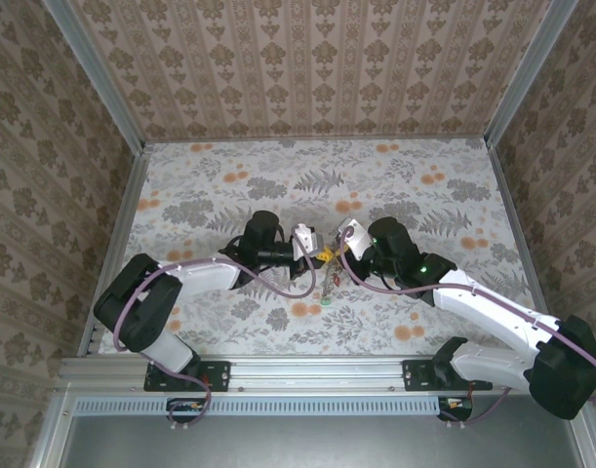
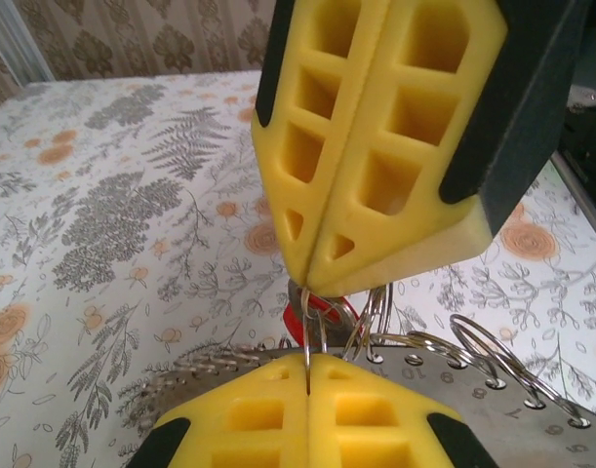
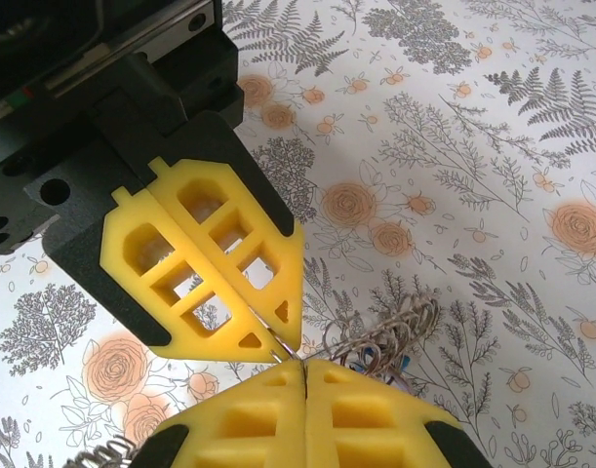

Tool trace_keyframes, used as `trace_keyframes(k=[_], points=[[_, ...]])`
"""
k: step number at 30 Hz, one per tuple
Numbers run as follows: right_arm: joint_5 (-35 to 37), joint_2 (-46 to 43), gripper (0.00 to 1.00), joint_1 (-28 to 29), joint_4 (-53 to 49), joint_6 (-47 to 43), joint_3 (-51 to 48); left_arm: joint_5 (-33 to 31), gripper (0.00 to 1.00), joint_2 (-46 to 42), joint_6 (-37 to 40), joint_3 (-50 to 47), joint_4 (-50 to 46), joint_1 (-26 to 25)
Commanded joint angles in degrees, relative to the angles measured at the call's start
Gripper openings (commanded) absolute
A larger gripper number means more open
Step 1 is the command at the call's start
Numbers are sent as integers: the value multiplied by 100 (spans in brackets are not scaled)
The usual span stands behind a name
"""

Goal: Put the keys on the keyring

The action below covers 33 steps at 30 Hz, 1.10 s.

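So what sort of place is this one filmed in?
Probably a purpose-built robot test cell, not a home: patterned wallpaper panels set in an aluminium frame, a floral-covered table boxed in on three sides, and a left arm and right arm bolted to a rail at its near edge.

Red key [image 2: 296, 324] sits beside the silvery, numbered keyring's [image 2: 493, 414] rim.

You've got yellow fingers with black mounts on your left gripper [image 2: 307, 366] and right gripper [image 3: 305, 370]. Your left arm [image 1: 195, 275] and right arm [image 1: 483, 304] have white links, black joints and purple cables [image 1: 278, 285]. There's a green light [image 1: 421, 261] on the right one. The table [image 1: 229, 166] is white with grey ferns and orange blossoms. The walls [image 1: 317, 68] are tan with brown damask stripes. The keyring [image 2: 512, 414] is silvery with dark numbers. One key [image 2: 298, 324] has a red head.
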Motion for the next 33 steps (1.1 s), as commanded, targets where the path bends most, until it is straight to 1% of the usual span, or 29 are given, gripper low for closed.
trace_keyframes(k=[1,4,8,15,16,19,22,24,27,31,33], points=[[185,37,0,-69,-70,-3,157,-211,0,212,-660,-291,848,12],[313,168,0,-69,-123,57,131,-205,0,309,-870,-426,1344,-4],[281,175,0,-78,113,170,43,-213,0,388,-907,-516,1554,-12],[-135,-32,0,-78,202,169,219,-500,0,590,-948,-675,1765,-12],[-198,-62,0,-76,201,152,238,-559,4,607,-964,-685,1768,-10],[-308,-91,0,-78,103,95,301,-585,9,640,-976,-664,1794,-12],[-371,-82,0,-69,27,78,320,-588,11,603,-957,-606,1744,-12],[-374,-82,0,-74,7,90,323,-585,15,574,-948,-590,1719,-12],[-389,-76,0,-64,-2,87,331,-585,18,486,-949,-563,1641,-12],[-394,-57,0,-61,-13,61,350,-580,26,277,-905,-564,1513,-17],[-397,-38,0,-65,-19,37,358,-545,28,147,-808,-528,1297,-13]])
